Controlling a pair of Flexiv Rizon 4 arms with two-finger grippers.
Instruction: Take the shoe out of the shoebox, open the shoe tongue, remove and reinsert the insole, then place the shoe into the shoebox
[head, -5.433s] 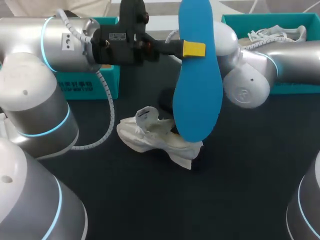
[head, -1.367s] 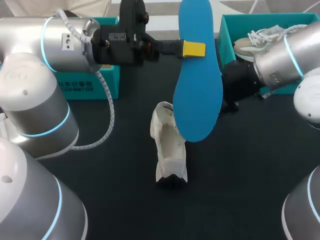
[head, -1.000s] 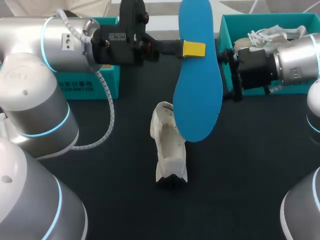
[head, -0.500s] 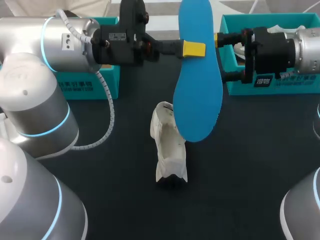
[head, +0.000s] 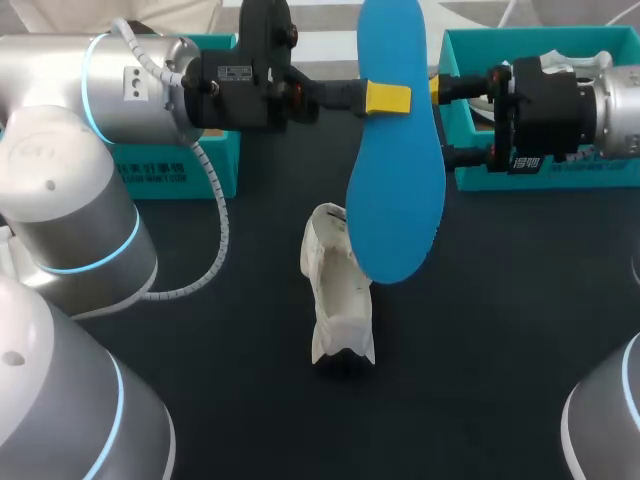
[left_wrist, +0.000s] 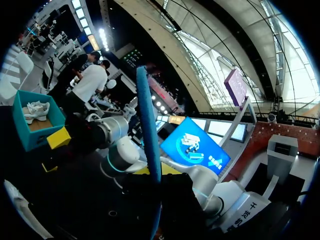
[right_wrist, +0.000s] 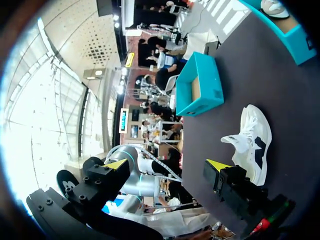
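A long blue insole (head: 396, 150) hangs upright above the table, my left gripper (head: 388, 98) shut on its upper part. In the left wrist view the insole (left_wrist: 149, 135) shows edge-on, rising from between the fingers. Below it, the white shoe (head: 338, 290) lies on the dark table, its opening toward the near side. My right gripper (head: 441, 120) hovers level beside the insole's right edge, open and empty, in front of the right teal shoebox (head: 470, 172). Ahead of the open right gripper (right_wrist: 167, 164), the right wrist view shows the shoe (right_wrist: 252, 142).
A second teal shoebox (head: 185, 170) stands at the back left, behind my left arm; it also shows as the teal shoebox (right_wrist: 200, 85) beyond the shoe. The right shoebox holds another white shoe (head: 545, 65). The dark table (head: 480, 360) stretches to the front.
My right gripper has risen from near the table and turned level, fingers toward the insole. Earlier the shoe was turned from lying crosswise to lengthwise. The left arm and insole stayed still.
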